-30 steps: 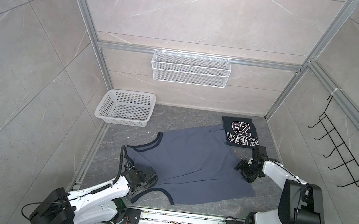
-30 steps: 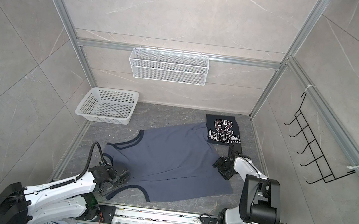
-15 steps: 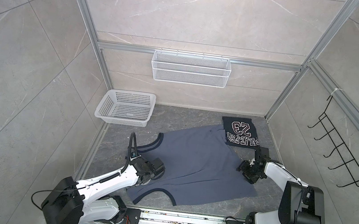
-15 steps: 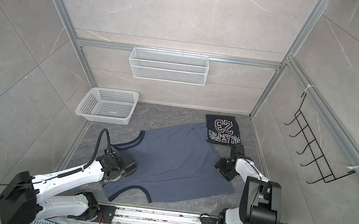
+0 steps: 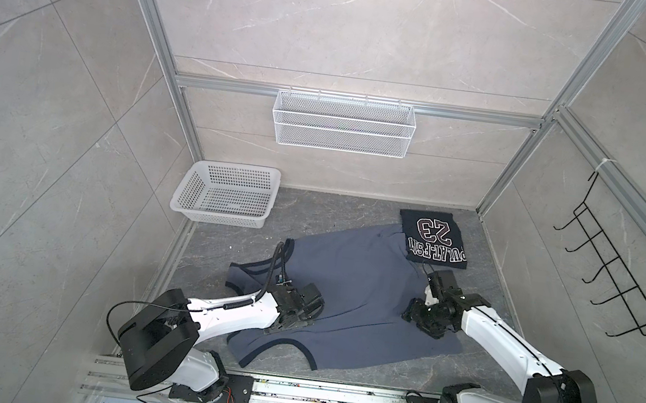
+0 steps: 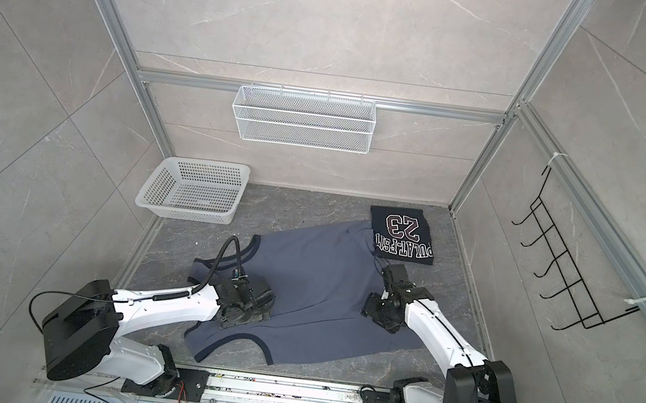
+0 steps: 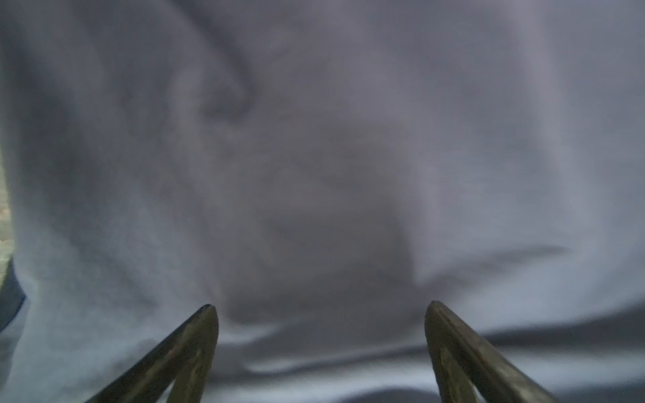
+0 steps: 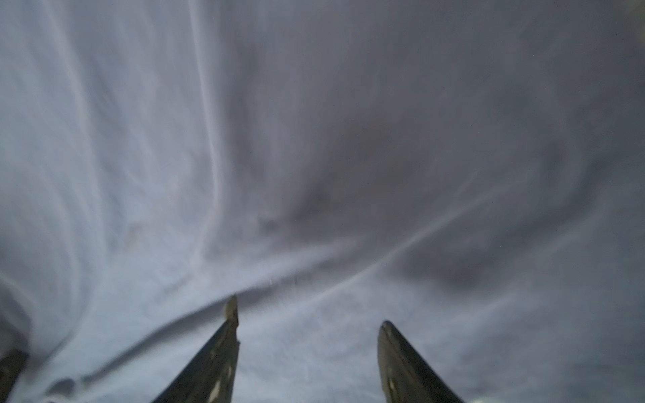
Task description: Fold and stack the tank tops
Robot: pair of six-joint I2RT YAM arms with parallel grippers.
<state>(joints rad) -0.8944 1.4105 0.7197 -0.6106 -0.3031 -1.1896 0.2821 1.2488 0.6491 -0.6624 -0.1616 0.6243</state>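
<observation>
A slate blue-grey tank top (image 5: pixel 361 282) (image 6: pixel 316 277) lies spread on the dark floor, face down, with its straps toward the left. A near-black navy tank top (image 5: pixel 434 237) (image 6: pixel 403 233) with a "23" print lies folded at the back right, over the blue-grey top's far corner. My left gripper (image 5: pixel 310 305) (image 6: pixel 259 299) (image 7: pixel 321 305) is open, low over the blue-grey cloth near the straps. My right gripper (image 5: pixel 414 316) (image 6: pixel 370 311) (image 8: pixel 308 311) is open too, tips down on the cloth's right part. Both wrist views show only wrinkled blue-grey cloth.
A white perforated basket (image 5: pixel 233 167) (image 6: pixel 200 162) stands at the back left corner. A white wire shelf (image 5: pixel 343 125) hangs on the back wall and a black hook rack (image 5: pixel 613 280) on the right wall. Metal rails (image 5: pixel 289 391) run along the front edge.
My left gripper has moved right and a little back, from the top's front left edge onto the cloth. The right gripper has moved left and a little to the front.
</observation>
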